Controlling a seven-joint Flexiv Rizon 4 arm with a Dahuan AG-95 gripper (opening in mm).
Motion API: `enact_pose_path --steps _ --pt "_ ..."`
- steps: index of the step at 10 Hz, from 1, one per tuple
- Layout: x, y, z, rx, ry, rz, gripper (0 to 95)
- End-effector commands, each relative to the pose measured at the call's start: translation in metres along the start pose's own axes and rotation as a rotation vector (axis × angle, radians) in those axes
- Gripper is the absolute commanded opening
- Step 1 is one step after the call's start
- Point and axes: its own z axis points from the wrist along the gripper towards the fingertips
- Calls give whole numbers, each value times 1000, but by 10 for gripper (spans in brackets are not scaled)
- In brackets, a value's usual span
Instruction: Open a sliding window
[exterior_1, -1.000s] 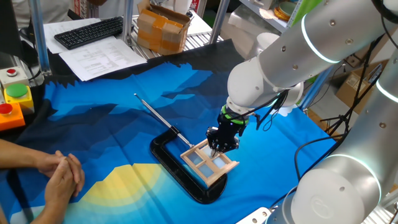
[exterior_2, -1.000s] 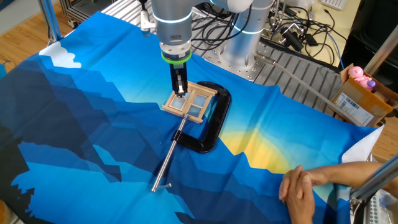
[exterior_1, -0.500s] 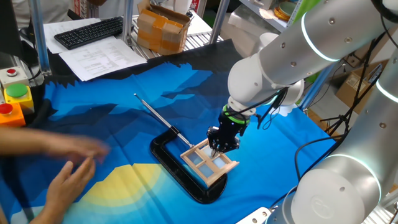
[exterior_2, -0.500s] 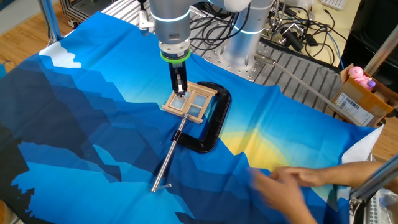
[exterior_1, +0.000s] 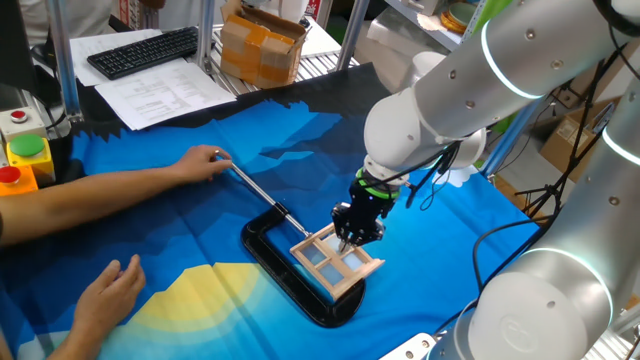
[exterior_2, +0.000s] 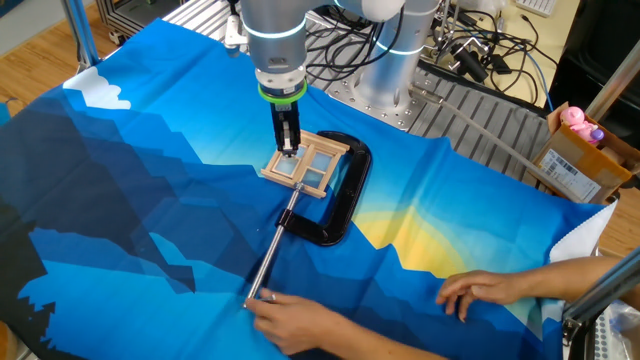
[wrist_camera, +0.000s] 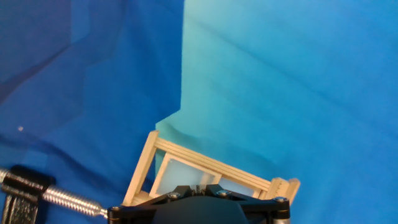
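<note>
Window (exterior_1: 338, 262) lies flat mid-worktop, directly beneath the fingers (exterior_1: 346, 240), which touch its frame; their opening cannot be told.

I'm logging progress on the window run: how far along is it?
Done: the gripper is down on the sliding window, which the black clamp holds. In hand: a person's hand grips the clamp's rod. Left: sliding it; whether it has opened cannot be told.
</note>
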Motion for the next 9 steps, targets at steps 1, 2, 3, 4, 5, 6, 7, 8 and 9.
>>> enact_pose_path --steps 1,2,3,4,5,6,7,8,9 --pt "-1 0 -1 -8 8 -18 0" --pt "-1 0 -1 3 8 -23 0" --pt "-1 0 -1 10 0 -22 0" --pt "-1 0 -1 12 -3 -24 0" --pt "-1 0 -2 12 -1 -26 0" --pt "0 -1 -3 15 1 -26 0" --pt "0 -1 -4 19 2 -21 0" --pt "2 -3 -3 25 -2 -23 0" --pt "3 -5 -2 32 -11 -27 0"
